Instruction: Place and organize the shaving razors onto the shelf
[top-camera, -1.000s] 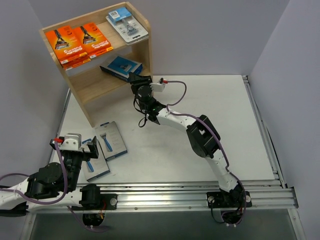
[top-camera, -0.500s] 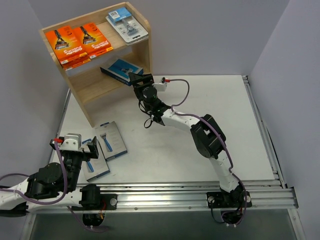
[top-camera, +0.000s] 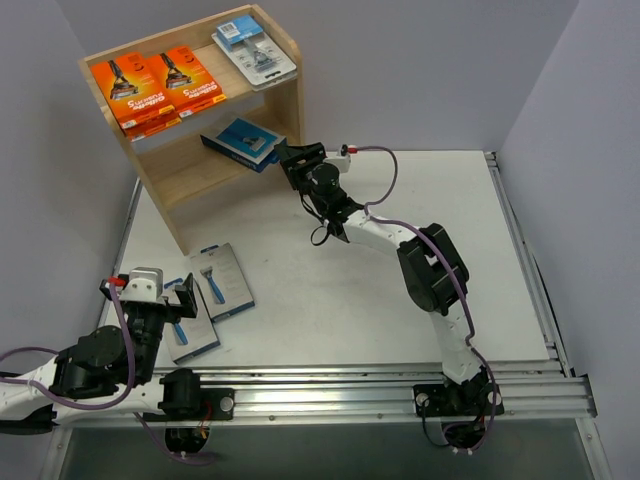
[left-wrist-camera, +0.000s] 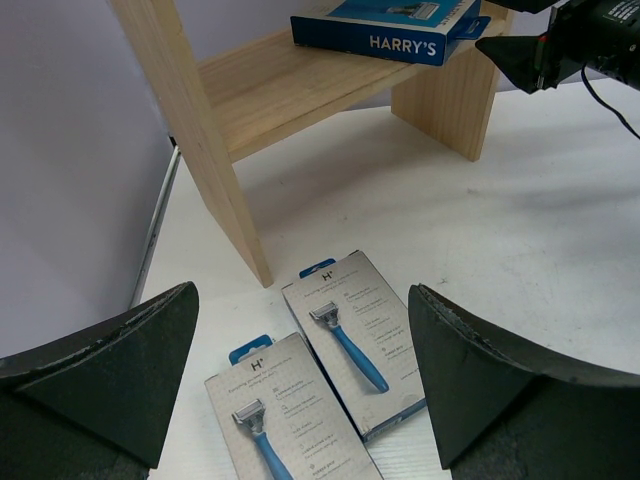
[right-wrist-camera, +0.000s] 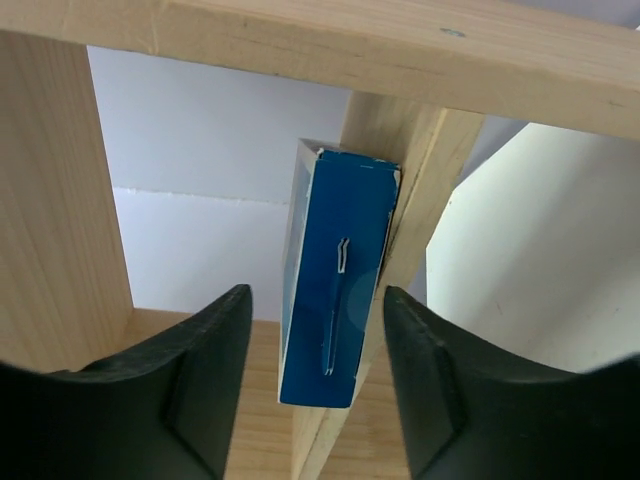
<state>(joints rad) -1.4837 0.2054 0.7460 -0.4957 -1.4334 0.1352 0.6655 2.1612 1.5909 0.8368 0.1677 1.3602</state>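
From above, I see two orange razor packs (top-camera: 158, 85) and blister pack (top-camera: 255, 48) atop shelf (top-camera: 185, 170), blue razor box (top-camera: 243, 138) on lower tier. Left wrist: left gripper (left-wrist-camera: 300, 380) spread wide, two grey razor packs (left-wrist-camera: 355, 345) on table (left-wrist-camera: 500, 250) ahead. Right wrist: right gripper (right-wrist-camera: 315, 370) parted, box end ahead, untouched.

White table (top-camera: 330, 300): bears wooden shelf (top-camera: 185, 172). Shelf top: two orange boxes (top-camera: 190, 72), one clear blister pack (top-camera: 255, 50). Shelf lower tier: one blue box (top-camera: 243, 138). Table before shelf: two grey packs (top-camera: 222, 280).

two orange packs (top-camera: 128, 85), three blue (top-camera: 222, 280), one blister (top-camera: 255, 50)
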